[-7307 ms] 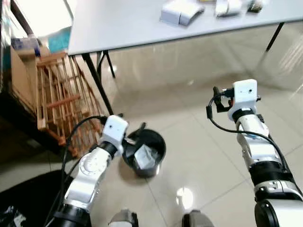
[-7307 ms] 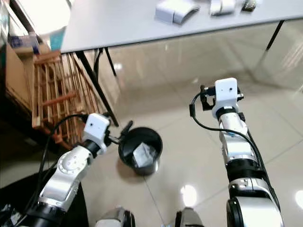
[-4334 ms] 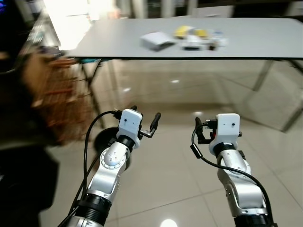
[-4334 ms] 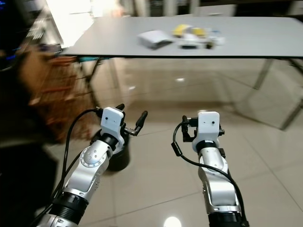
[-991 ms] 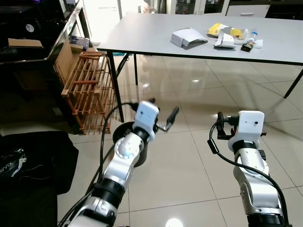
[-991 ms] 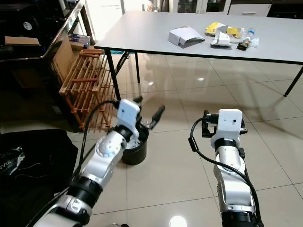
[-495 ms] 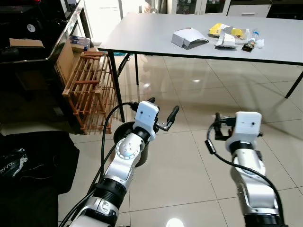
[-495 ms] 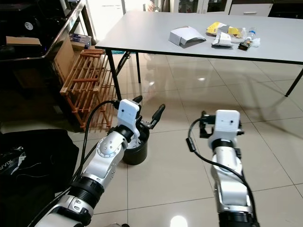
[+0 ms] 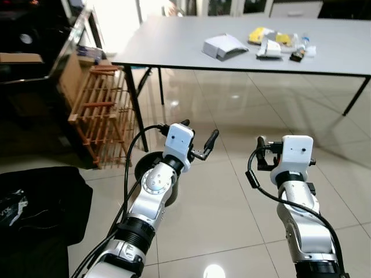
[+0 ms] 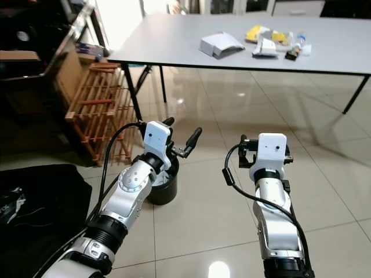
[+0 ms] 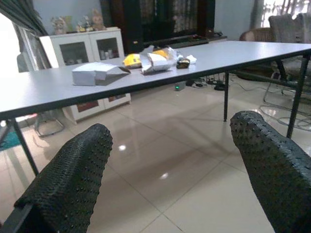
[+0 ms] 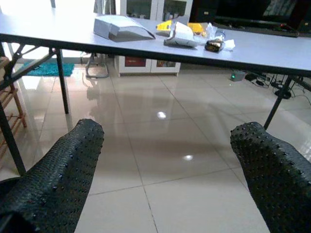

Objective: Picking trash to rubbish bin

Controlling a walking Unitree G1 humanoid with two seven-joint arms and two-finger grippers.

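Note:
Trash lies on the near side of the grey table (image 9: 174, 46): a white folded carton (image 9: 222, 46), yellow wrappers (image 9: 259, 35), a white packet (image 9: 269, 52) and a small dark wrapper (image 9: 297, 56). The same pile appears in the right wrist view, with the carton (image 12: 119, 27) nearest. The black rubbish bin (image 10: 165, 186) stands on the floor tiles, partly hidden behind my left arm. My left gripper (image 9: 198, 132) is open and holds nothing, raised above the bin and pointing at the table. My right gripper (image 12: 167, 133) is open too, level with the left and holding nothing.
A wooden slatted rack (image 9: 101, 110) leans by the table's left legs (image 9: 132, 110). A black bag (image 9: 40, 202) lies on the floor at my left, under a dark shelf unit (image 9: 35, 63). Glossy floor tiles (image 9: 232, 191) stretch between me and the table.
Earlier my left gripper hung over the bin, which had crumpled trash inside; the view has since lifted toward the table. Both arms have risen too, and over the last second the picture shifts slightly.

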